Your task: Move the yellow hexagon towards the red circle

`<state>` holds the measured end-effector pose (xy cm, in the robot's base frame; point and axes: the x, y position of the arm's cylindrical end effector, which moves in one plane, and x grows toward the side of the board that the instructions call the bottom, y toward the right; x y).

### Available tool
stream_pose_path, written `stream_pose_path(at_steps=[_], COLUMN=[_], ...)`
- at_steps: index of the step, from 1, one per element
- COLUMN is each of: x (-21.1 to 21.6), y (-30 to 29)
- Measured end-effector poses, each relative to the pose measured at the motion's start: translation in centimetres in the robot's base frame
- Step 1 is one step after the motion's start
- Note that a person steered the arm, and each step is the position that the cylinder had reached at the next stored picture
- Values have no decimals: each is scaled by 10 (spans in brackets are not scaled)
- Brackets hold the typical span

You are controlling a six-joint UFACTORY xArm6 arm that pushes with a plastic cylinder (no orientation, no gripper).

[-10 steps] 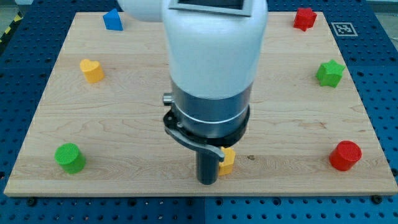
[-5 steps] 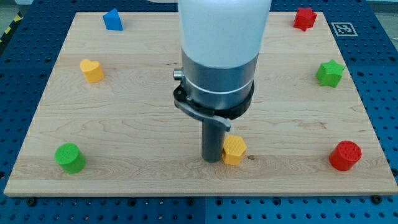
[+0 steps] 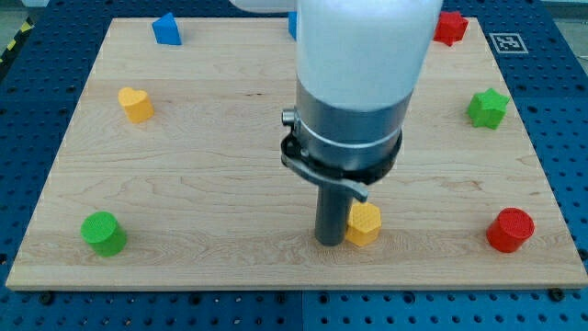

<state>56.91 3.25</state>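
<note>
The yellow hexagon (image 3: 365, 223) lies near the view's bottom, right of centre on the wooden board (image 3: 202, 175). My tip (image 3: 330, 242) stands right against its left side, touching it. The red circle (image 3: 510, 230) is at the view's bottom right, well to the right of the hexagon, on about the same line. The arm's white and dark body hides the board's middle top.
A yellow heart (image 3: 136, 104) and a blue block (image 3: 166, 28) are at the upper left, a green cylinder (image 3: 102, 233) at the lower left. A red block (image 3: 450, 26) and a green star (image 3: 488, 108) are at the right. A blue block peeks behind the arm (image 3: 292, 24).
My tip has slid to the view's right and slightly up, pushing the yellow hexagon to the right, closer to the red circle.
</note>
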Motion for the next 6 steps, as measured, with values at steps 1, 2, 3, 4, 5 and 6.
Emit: stream_pose_path(at_steps=[1,2,3,4,5,6], x=[-6,-6,-6,-6,-6,-6], y=[0,0,6,27,53,79])
